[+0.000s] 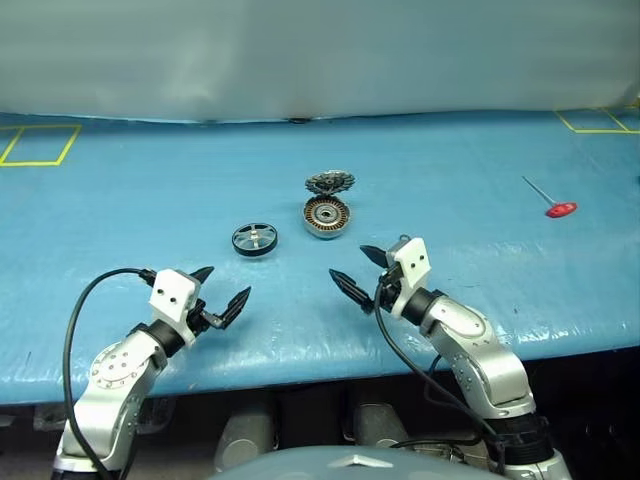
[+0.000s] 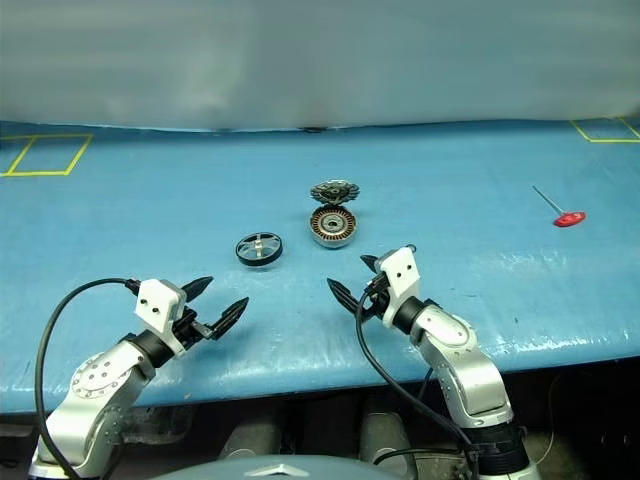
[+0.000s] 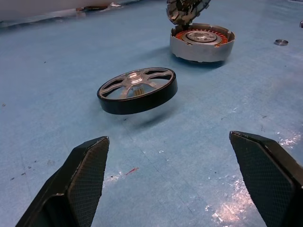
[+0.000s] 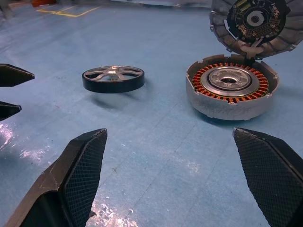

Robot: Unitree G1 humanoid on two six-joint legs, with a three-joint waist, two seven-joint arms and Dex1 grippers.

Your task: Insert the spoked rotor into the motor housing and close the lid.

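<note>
The spoked rotor [image 1: 254, 239], black-rimmed with silver spokes, lies flat on the blue table, to the left of the motor housing [image 1: 326, 217]. Copper windings ring the housing's silver centre [image 4: 230, 80]. Its lid [image 1: 329, 183] stands tilted open behind it, dark ribbed inside showing [image 4: 255, 21], joined at the housing's far edge. My left gripper [image 1: 222, 292] is open and empty, short of the rotor near the table's front. My right gripper [image 1: 358, 272] is open and empty too, in front of the housing. The rotor [image 3: 137, 90] sits straight ahead of the left fingers.
A thin tool with a red handle [image 1: 560, 209] lies far right on the table. Yellow tape squares mark the back left [image 1: 40, 145] and back right [image 1: 595, 120] corners. A small metal ring [image 3: 280, 42] lies right of the housing. The table's front edge runs just below both grippers.
</note>
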